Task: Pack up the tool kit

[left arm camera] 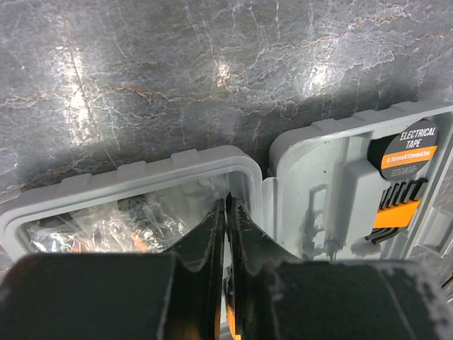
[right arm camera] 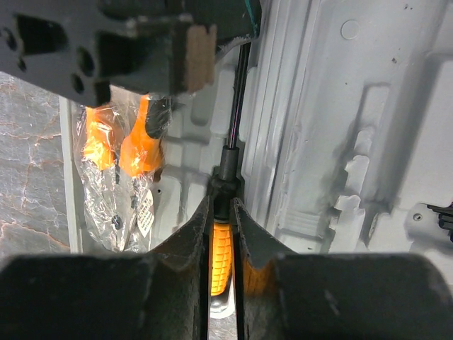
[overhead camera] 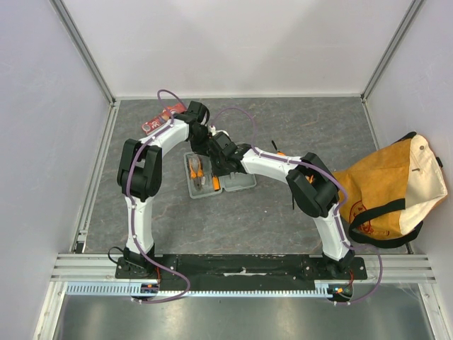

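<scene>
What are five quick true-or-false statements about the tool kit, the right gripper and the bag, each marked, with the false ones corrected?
1. The tool kit case lies open on the table. True.
2. The right gripper is empty. False: it is shut on an orange-handled screwdriver.
3. A roll of electrical tape sits in one half of the case. True.
4. The tan bag lies at the table's left side. False: it lies at the right side, beyond the right arm.
5. Orange-handled plastic-wrapped tools lie in the case. True.
</scene>
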